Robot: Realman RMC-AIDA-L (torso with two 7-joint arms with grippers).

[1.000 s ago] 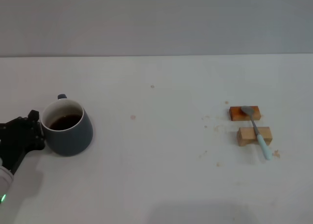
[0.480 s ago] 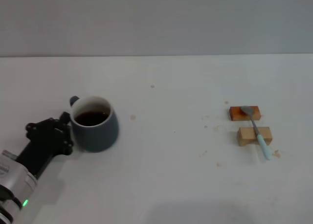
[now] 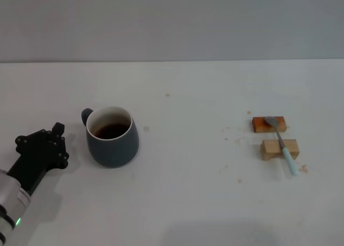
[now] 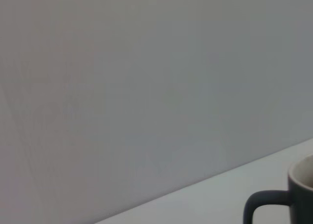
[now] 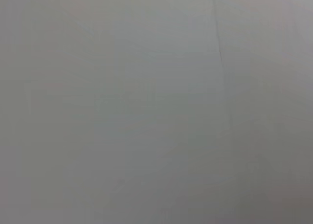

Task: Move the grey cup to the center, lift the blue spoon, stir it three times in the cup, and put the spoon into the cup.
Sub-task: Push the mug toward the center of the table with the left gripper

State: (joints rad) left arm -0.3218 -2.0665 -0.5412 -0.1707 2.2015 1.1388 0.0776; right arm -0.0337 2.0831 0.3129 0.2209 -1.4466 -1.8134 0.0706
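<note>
Grey cup (image 3: 112, 137) now sits further toward the table's middle than 1 s ago, when it was at the far left edge w/ the left gripper (image 3: 47, 147) pressed against its side; half a sec ago they were still touching. Now the gripper is pulled back to the cup's left, a clear gap between them, holding nothing; can't tell whether its claw is wide or narrow. Cup is upright, handle pointing back-left, dark liquid inside; its handle also shows in the left wrist view (image 4: 266, 207). So the cup move doesn't look done yet, as it's still left of true centre. Blue spoon (image 3: 281, 142) is untouched, lying across the two wooden blocks (image 3: 274, 135) well to the right. Right gripper isn't in view; spoon pickup prob falls to it next.
</note>
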